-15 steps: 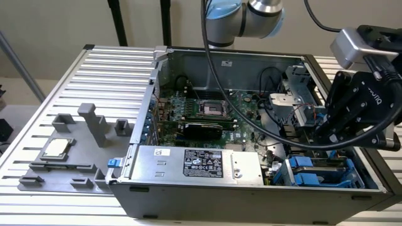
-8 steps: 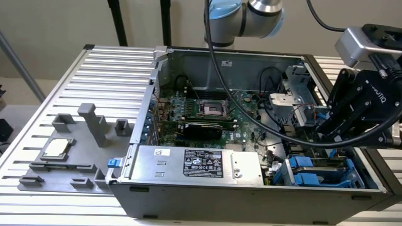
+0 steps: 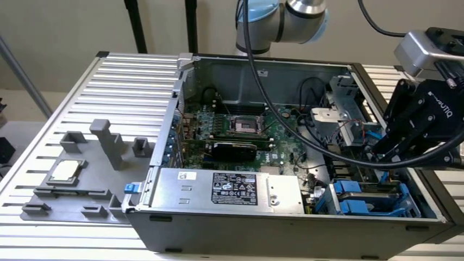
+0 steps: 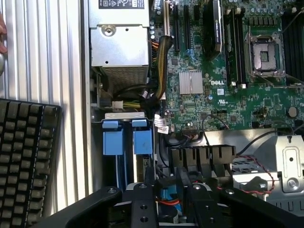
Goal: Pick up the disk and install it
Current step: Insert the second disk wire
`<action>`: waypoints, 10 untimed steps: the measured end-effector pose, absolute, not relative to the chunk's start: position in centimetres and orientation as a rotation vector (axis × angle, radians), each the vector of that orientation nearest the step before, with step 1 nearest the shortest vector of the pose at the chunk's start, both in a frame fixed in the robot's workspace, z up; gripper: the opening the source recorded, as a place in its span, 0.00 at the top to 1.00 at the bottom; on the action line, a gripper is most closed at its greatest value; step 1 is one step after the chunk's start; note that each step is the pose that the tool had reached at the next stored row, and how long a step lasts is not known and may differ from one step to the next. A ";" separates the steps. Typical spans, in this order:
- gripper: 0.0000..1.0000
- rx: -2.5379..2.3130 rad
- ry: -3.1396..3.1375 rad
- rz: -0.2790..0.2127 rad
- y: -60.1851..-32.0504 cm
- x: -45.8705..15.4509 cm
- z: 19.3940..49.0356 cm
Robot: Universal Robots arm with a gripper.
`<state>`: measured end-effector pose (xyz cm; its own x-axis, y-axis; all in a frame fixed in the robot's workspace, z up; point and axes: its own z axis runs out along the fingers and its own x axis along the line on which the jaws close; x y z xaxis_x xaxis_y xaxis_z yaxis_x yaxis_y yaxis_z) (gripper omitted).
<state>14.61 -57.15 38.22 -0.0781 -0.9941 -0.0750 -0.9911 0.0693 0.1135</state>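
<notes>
Open computer case [image 3: 290, 228] on slatted table [image 3: 116, 81]. Power supply [image 3: 232, 187] in case front; motherboard [image 3: 246, 130] behind it. Drive bays [image 3: 366, 198] at exterior view's right, gripper [image 3: 392, 149] above them. Parts tray [image 3: 80, 174] outside case, at exterior view's left. Keyboard [image 4: 26, 161] beside case.

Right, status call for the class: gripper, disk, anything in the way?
Gripper low over drive bay. Blue-framed piece, likely the disk, directly under it; hold unconfirmed. Red wire close alongside.
</notes>
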 end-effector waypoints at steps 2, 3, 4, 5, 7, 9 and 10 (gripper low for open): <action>0.67 2.114 -2.278 -0.202 -57.0 14.7 38.1; 0.67 2.112 -2.277 -0.197 -57.0 14.7 38.0; 0.67 2.111 -2.276 -0.193 -57.0 14.8 37.9; 0.67 2.109 -2.274 -0.188 -56.9 14.8 37.9; 0.67 2.105 -2.271 -0.179 -56.8 14.8 37.7; 0.67 2.101 -2.268 -0.169 -56.7 14.8 37.6; 0.67 2.099 -2.266 -0.164 -56.6 14.9 37.5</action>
